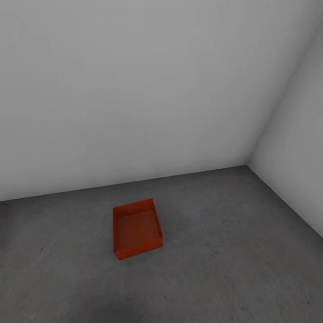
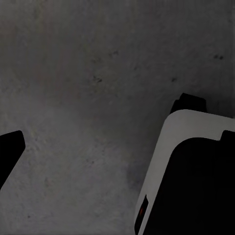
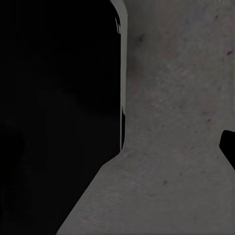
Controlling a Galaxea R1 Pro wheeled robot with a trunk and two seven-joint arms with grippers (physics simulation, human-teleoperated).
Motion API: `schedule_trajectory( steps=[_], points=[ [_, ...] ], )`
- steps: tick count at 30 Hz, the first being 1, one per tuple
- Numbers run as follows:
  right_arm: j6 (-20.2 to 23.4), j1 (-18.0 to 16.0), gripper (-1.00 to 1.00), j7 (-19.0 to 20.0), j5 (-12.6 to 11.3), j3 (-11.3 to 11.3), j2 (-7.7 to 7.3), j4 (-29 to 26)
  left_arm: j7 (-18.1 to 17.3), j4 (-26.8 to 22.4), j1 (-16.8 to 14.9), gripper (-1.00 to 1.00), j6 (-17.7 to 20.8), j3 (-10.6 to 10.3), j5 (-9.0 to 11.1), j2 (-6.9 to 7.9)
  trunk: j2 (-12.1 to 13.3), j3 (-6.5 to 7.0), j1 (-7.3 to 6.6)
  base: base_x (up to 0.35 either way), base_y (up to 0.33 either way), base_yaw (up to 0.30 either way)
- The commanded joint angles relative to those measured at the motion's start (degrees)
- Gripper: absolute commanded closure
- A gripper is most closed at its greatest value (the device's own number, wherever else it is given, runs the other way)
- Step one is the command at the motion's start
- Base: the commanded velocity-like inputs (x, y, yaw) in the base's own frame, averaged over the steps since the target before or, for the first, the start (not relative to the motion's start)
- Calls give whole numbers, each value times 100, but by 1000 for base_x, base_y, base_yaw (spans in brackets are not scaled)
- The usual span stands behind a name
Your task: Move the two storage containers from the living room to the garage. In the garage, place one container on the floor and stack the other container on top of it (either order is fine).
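1. Where the 2 grey-white walls (image 1: 134,89) meet in a corner, 1 orange-red container (image 1: 137,229) sits on the dark grey concrete floor (image 1: 233,251), seen from the head view.
2. Container is open-top, upright, nothing visible inside, standing apart from both walls, nearer the back wall than the right one.
3. Container is turned slightly, its long side running roughly away from the camera.
4. Left wrist view: mottled floor (image 2: 88,98), a white-and-black part of the robot body (image 2: 191,171), and a dark tip (image 2: 10,147) at the frame edge.
5. Right wrist view: floor (image 3: 176,147) beside a large black robot part (image 3: 54,112); a small dark tip (image 3: 228,147) at the edge.
6. Cannot tell if either gripper is open or closed.
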Motion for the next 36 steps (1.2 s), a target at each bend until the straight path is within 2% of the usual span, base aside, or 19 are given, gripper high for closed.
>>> schedule_trajectory(
  steps=[1,36],
  points=[
    [-27,-6,-100,12,-42,48,3,17,12,2,-2,-100,-15,-49,51,0,-3,5,0,0,0,0],
    [-53,-6,-100,64,-33,52,21,16,12,2,-2,-100,-15,-49,51,0,-3,319,0,0,0,0]
  ],
)
